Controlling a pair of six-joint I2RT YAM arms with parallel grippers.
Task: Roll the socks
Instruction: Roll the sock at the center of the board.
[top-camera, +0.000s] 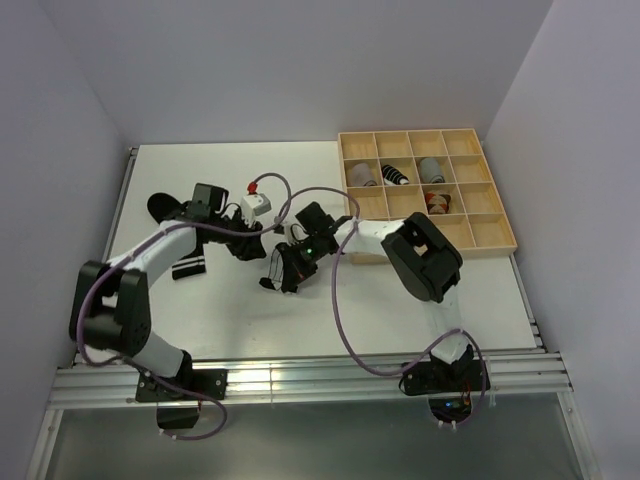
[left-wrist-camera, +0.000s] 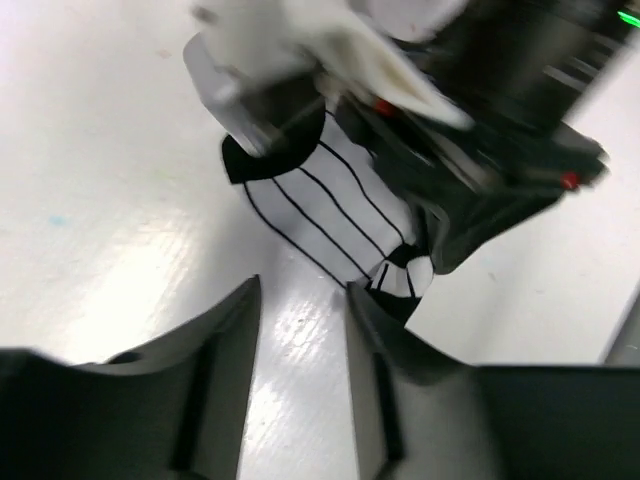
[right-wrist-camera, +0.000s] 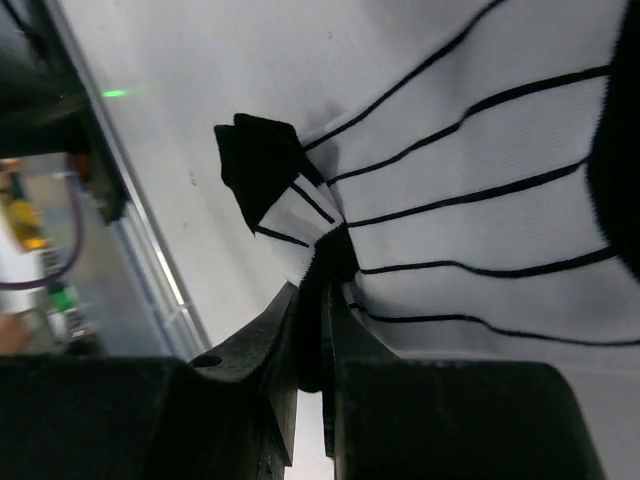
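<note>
Clenched tight, the right gripper (right-wrist-camera: 322, 300) pinches a bunched fold of the white sock (right-wrist-camera: 480, 150), its two jaws all but meeting on the cloth. From that pinch the sock fans out toward 1 o'clock in the right wrist view, thin black stripes running across it. A black patch of it sticks up at 11 o'clock, just beyond the jaws.

Released, the left gripper (left-wrist-camera: 300, 300) stands with its jaws apart and only bare table (left-wrist-camera: 100, 150) between them. In the left wrist view the same sock lies flat at 12 o'clock, just past the fingertips. Its near black end sits right beside the right-hand finger (left-wrist-camera: 385, 330), though I cannot tell if they touch. The right arm's wrist crowds over the sock from 1 o'clock.

From above, both grippers meet near the middle of the table, and the white sock is mostly hidden under them. A black sock (top-camera: 188, 268) with white stripes lies flat at 9 o'clock from them, beside the left arm. Its other end (top-camera: 160, 207) shows at 10 o'clock, partly under that arm.

At 2 o'clock on the table sits the wooden tray (top-camera: 470, 232). Four rolled socks (top-camera: 395, 175) rest in separate compartments, three in one row and a brown-orange one in the row nearer the arms.
</note>
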